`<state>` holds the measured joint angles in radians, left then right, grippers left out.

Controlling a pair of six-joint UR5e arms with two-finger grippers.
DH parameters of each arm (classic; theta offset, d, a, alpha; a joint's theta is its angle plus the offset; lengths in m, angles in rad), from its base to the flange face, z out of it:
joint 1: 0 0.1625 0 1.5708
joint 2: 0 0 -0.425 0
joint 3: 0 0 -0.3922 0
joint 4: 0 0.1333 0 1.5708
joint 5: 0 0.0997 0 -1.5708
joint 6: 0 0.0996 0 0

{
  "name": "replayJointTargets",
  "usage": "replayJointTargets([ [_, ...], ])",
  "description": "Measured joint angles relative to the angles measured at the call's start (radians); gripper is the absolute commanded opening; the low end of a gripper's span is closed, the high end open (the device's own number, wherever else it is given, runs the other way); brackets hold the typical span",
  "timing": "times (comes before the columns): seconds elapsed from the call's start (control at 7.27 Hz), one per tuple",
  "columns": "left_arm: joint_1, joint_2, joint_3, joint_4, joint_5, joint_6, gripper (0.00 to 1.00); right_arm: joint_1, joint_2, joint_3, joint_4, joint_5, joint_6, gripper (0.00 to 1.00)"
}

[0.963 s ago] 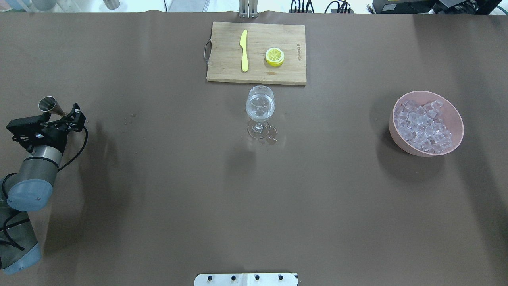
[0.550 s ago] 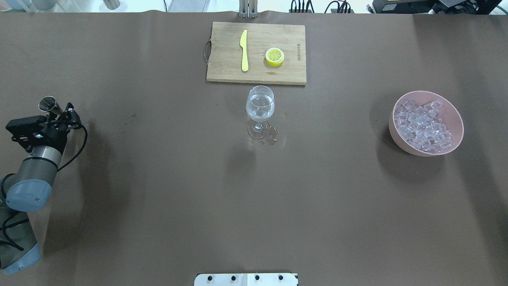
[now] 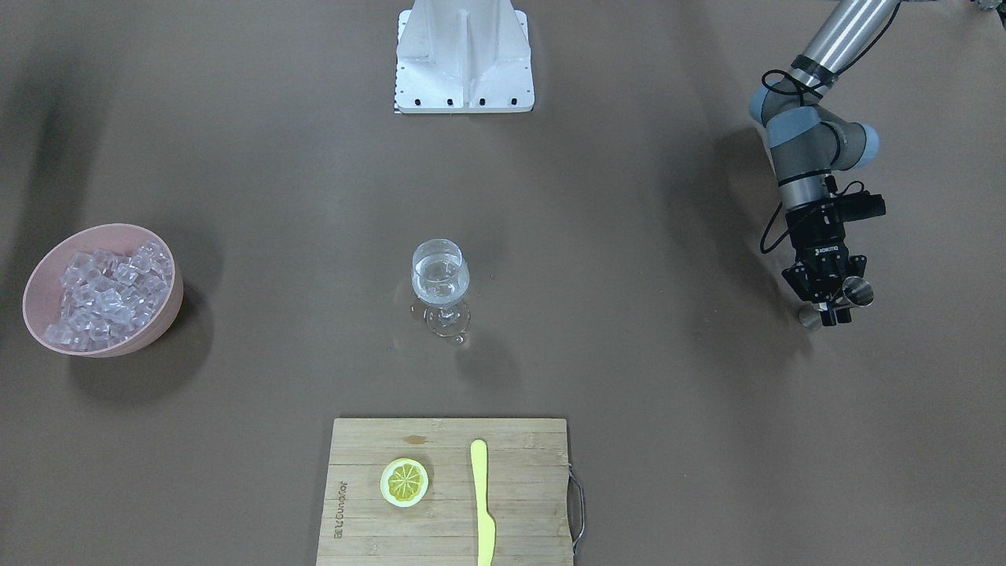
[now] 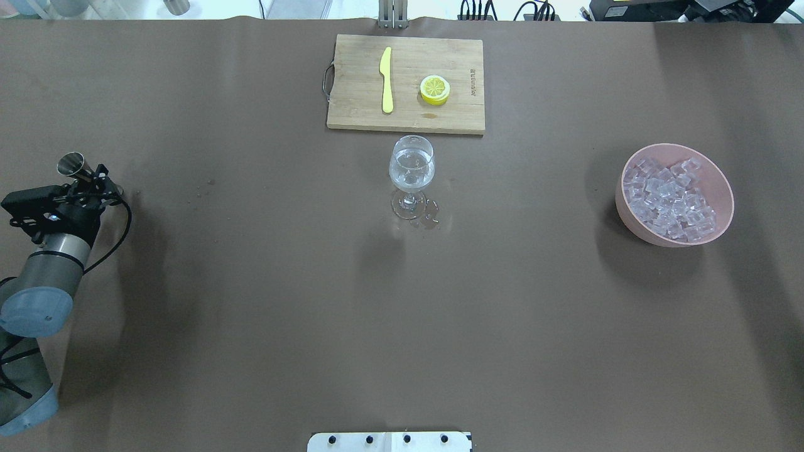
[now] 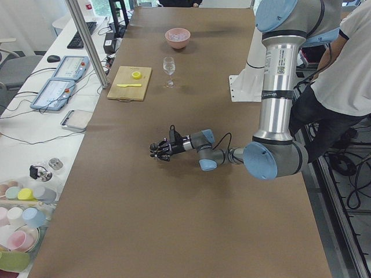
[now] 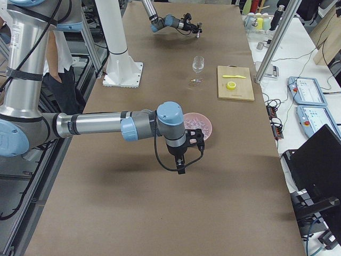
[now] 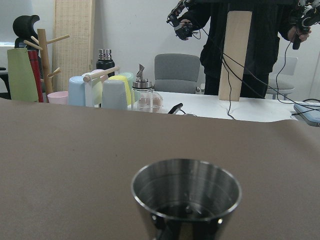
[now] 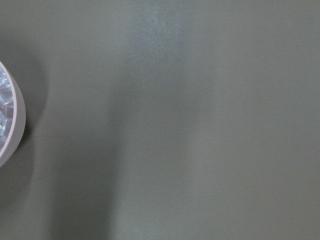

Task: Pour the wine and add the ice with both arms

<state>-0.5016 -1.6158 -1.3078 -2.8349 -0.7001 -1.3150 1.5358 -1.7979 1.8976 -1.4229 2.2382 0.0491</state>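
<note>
A stemmed glass (image 4: 411, 166) with a little clear wine (image 3: 440, 284) stands at the table's centre. A pink bowl (image 4: 633, 227) of ice cubes (image 4: 672, 201) sits at the right in the overhead view. My left gripper (image 4: 94, 180) is at the far left, shut on an upright steel jigger (image 4: 71, 164). The jigger's open mouth shows low in the left wrist view (image 7: 186, 197). My right gripper (image 6: 181, 168) shows only in the exterior right view. It hovers over the table beside the bowl (image 6: 198, 126), and I cannot tell whether it is open or shut.
A wooden cutting board (image 4: 352, 94) with a yellow knife (image 4: 386, 80) and a lemon half (image 4: 434, 89) lies beyond the glass. Spilled drops (image 4: 431, 220) lie by the glass foot. The white base mount (image 3: 464, 59) is at the robot's side.
My left arm has hardly moved, but its gripper has closed on the jigger. The glass and the bowl have not moved.
</note>
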Motion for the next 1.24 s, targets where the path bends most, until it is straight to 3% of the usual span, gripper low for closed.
replayJointTargets([
  [0.14, 0.000, -0.008, -0.009, -0.035, -0.009, 0.034, 0.00, 0.000, 0.000, 0.000, 0.000, 0.000, 0.000, 1.00],
  [0.41, 0.000, -0.039, -0.044, -0.187, -0.043, 0.316, 0.00, 0.001, 0.000, 0.000, 0.000, 0.000, 0.000, 1.00],
  [0.69, 0.002, -0.127, -0.059, -0.290, -0.079, 0.493, 0.00, 0.001, 0.000, -0.003, 0.000, 0.001, 0.000, 1.00],
  [1.24, 0.018, -0.280, -0.094, -0.232, -0.276, 0.530, 0.00, 0.001, -0.002, -0.013, 0.001, 0.000, 0.000, 1.00],
])
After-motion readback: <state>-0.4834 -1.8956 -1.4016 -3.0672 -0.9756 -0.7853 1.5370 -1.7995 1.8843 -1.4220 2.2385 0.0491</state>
